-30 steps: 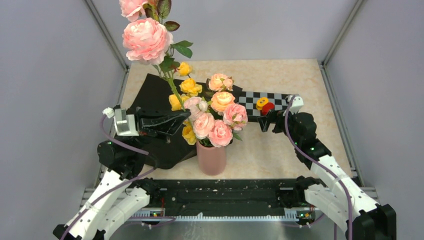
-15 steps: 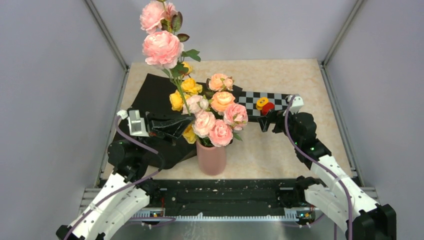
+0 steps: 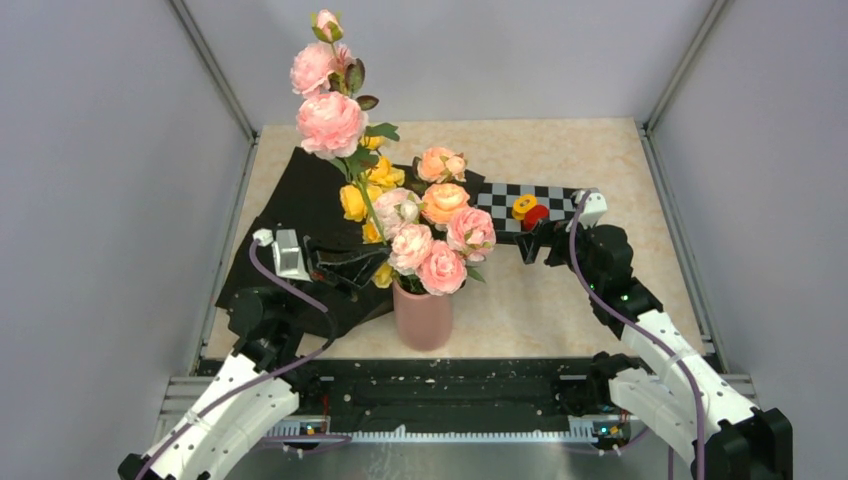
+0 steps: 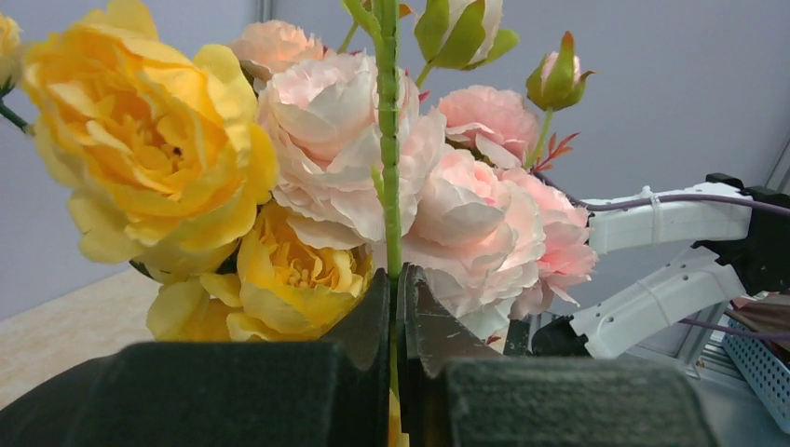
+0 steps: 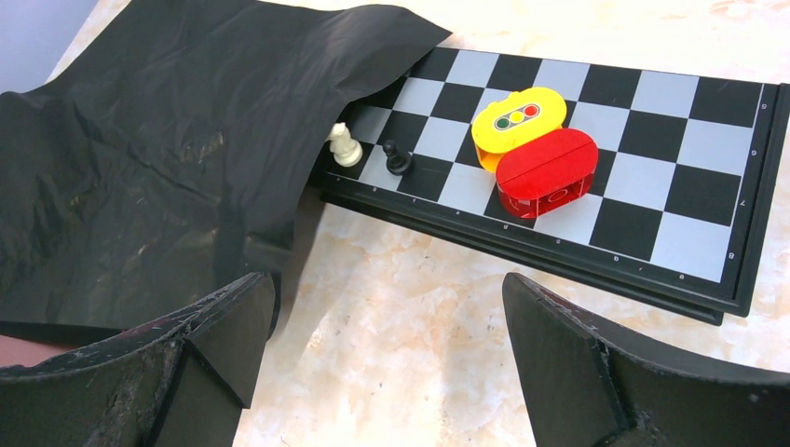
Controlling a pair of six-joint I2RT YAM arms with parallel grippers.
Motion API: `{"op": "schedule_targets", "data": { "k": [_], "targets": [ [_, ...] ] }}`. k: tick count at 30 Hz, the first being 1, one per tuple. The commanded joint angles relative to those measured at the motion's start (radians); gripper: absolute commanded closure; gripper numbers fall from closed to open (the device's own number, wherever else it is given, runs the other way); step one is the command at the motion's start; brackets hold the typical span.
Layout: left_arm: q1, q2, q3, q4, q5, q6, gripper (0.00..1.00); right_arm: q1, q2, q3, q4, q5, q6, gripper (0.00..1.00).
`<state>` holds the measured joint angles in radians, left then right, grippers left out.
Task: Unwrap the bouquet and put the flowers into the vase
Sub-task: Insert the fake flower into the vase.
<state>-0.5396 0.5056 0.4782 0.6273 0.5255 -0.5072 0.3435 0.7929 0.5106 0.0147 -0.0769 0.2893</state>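
The pink vase stands at the front middle of the table and holds several pink, peach and yellow flowers. My left gripper is shut on the thin green stem of a tall spray of pink flowers, just left of the vase mouth. The stem stands nearly upright, with blooms high above the others. A yellow bloom fills the left side of the left wrist view. The bouquet's black wrapping paper lies spread open on the table. My right gripper hangs open and empty over bare tabletop.
A chessboard lies right of the paper, carrying a yellow block, a red block and two small chess pieces. Grey walls enclose the table on three sides.
My left gripper has carried the pink spray to the right and downward, bringing its stem against the flowers at the vase. The right arm has not moved.
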Motion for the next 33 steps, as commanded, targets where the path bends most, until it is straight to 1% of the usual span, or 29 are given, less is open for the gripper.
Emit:
{"op": "schedule_targets", "data": {
  "k": [1, 8, 13, 16, 18, 24, 29, 33],
  "targets": [
    [-0.006, -0.026, -0.026, -0.034, 0.006, -0.009, 1.00, -0.014, -0.012, 0.028, 0.042, -0.001, -0.008, 0.05],
    [-0.006, -0.035, -0.037, -0.115, 0.037, -0.010, 1.00, -0.012, -0.013, 0.026, 0.044, -0.003, -0.006, 0.05],
    [-0.006, -0.039, -0.014, -0.171, 0.049, -0.007, 0.95, -0.013, -0.015, 0.025, 0.042, -0.002, -0.007, 0.05],
    [-0.006, -0.048, 0.023, -0.219, 0.046, 0.000, 0.90, -0.012, -0.018, 0.025, 0.041, -0.002, -0.006, 0.05],
    [-0.006, -0.052, 0.059, -0.264, 0.042, 0.011, 0.85, -0.012, -0.019, 0.025, 0.039, -0.001, -0.008, 0.05],
    [-0.006, -0.054, 0.179, -0.421, 0.030, 0.054, 0.64, -0.013, -0.025, 0.022, 0.037, 0.003, -0.011, 0.05],
    [-0.006, -0.072, 0.237, -0.547, -0.015, 0.102, 0.56, -0.013, -0.030, 0.020, 0.038, 0.003, -0.014, 0.05],
    [-0.006, -0.089, 0.273, -0.613, -0.045, 0.131, 0.53, -0.013, -0.031, 0.019, 0.039, 0.002, -0.013, 0.05]
  ]
}}
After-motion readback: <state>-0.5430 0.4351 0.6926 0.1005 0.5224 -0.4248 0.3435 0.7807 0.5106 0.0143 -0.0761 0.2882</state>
